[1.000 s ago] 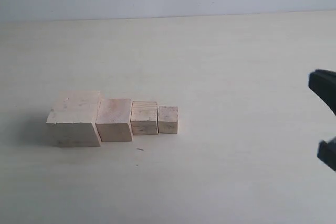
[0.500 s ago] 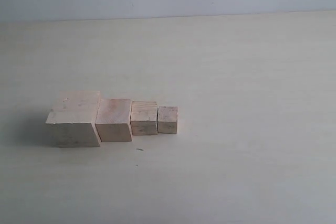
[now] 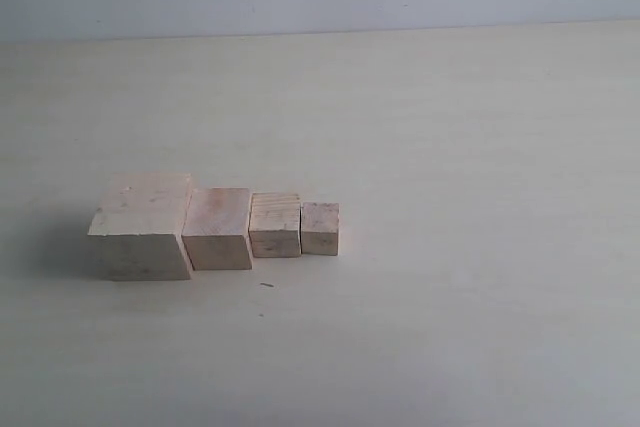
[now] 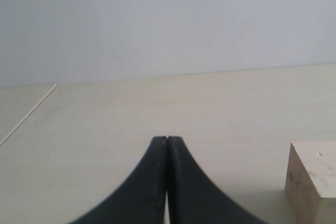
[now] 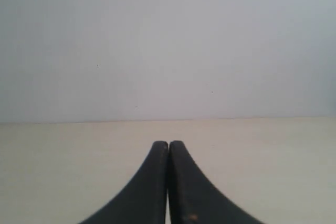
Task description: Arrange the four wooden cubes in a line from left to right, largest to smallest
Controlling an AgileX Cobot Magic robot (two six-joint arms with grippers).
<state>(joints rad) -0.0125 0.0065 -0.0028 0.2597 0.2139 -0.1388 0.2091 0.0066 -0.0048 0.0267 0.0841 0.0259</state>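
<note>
Exterior view is showing the four wooden cubes (image 3: 215, 230) sitting in a row on the table (image 3: 470, 247), left of centre. The largest cube (image 3: 140, 229) is on the left, then the second cube (image 3: 218, 227), the third cube (image 3: 275, 225), and the smallest cube (image 3: 320, 228) at the right end. Neighbours are touching or nearly so, and the order is reading correct to me, so I'm calling this basically done. Neither arm is showing in that view.

The left gripper (image 4: 167, 148) is sitting clenched on nothing, jaws pressed together. The right gripper (image 5: 168, 150) is doing the same, facing bare table and wall.

What's worrying me is that the left wrist view is catching a cube (image 4: 313, 182) near that gripper, off to one side. I can't tell which one, though I'm guessing the big one. If I'm swinging that arm sideways carelessly, I'm risking clipping it and shoving the whole loose row out of line. The front faces aren't lining up perfectly either, but nudging them is probably risking more than it's fixing.
</note>
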